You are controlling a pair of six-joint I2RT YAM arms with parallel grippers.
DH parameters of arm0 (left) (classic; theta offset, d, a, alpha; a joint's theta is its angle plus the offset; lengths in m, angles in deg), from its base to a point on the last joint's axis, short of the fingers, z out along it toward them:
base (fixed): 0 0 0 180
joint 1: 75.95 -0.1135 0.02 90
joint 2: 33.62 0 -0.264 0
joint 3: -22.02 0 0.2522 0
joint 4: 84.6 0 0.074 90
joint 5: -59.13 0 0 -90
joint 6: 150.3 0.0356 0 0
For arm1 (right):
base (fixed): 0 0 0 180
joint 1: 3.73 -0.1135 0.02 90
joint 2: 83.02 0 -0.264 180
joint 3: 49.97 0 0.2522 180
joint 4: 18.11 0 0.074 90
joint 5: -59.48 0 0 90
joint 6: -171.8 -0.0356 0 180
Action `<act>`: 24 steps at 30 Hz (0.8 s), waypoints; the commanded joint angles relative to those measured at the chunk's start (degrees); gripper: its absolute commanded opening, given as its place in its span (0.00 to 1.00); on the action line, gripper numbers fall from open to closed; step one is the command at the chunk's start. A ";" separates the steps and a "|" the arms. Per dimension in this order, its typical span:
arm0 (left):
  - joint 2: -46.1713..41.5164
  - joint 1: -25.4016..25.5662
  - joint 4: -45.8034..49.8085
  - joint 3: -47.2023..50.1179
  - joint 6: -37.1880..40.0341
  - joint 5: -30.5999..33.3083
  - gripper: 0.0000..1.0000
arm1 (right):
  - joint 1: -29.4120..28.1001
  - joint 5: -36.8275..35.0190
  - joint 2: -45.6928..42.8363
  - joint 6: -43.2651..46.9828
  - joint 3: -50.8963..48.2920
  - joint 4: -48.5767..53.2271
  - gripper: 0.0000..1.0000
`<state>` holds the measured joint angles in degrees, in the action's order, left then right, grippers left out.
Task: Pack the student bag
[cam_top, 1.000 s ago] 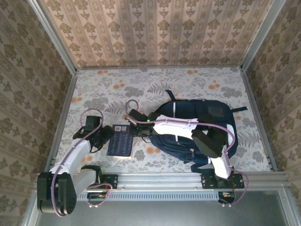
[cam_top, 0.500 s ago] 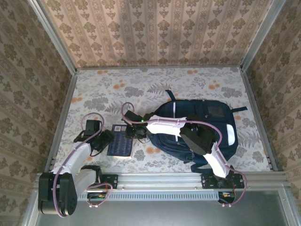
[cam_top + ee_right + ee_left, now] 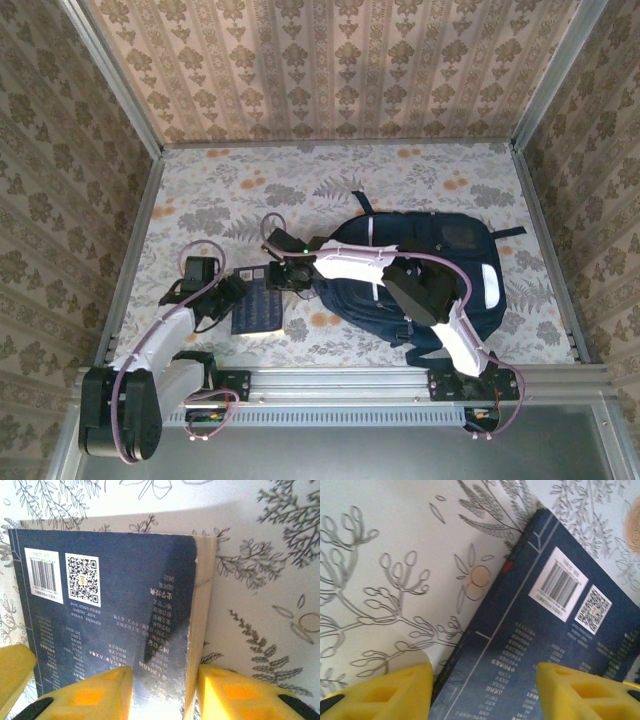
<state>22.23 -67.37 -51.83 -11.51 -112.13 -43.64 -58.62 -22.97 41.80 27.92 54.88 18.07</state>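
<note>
The student bag (image 3: pixel 445 265), navy with white stripes, lies flat right of centre. Left of it a dark blue book (image 3: pixel 257 300) lies back cover up, barcode and QR code showing. My right gripper (image 3: pixel 284 273) reaches across the bag's left end. It is part open astride the book's (image 3: pixel 110 605) page-side edge: one yellow finger (image 3: pixel 100 695) sits on the cover, the other against the pages. My left gripper (image 3: pixel 236 296) is open astride the spine edge of the book (image 3: pixel 545 645), one finger (image 3: pixel 385 692) over the cloth and one over the cover.
A floral tablecloth (image 3: pixel 300 190) covers the table. Patterned walls close it in on three sides, and an aluminium rail (image 3: pixel 340 385) runs along the near edge. The bag's dark straps (image 3: pixel 430 345) trail toward the rail.
My right gripper has come down over the book's right edge. My left gripper has edged right to the spine and its jaws have narrowed. The book has barely shifted.
</note>
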 commanded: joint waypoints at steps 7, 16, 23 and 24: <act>1.86 1.70 -4.23 1.92 -0.12 -12.39 0.57 | 1.15 7.35 0.25 2.57 0.30 -2.48 0.40; 3.07 1.70 -2.57 1.84 1.54 -9.86 0.58 | 1.41 8.59 0.96 2.94 -0.65 -2.55 0.41; 3.45 1.71 -2.13 1.49 2.00 -9.02 0.58 | 1.46 6.91 -2.88 3.07 -2.17 -2.97 0.36; 3.54 1.79 -2.14 1.49 2.00 -8.87 0.58 | 1.41 6.65 -3.23 3.32 -1.93 -2.44 0.36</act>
<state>24.03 -66.98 -54.15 -11.01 -110.77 -47.14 -56.31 -18.42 41.18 30.67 53.40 16.06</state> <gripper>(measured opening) 0.584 0.361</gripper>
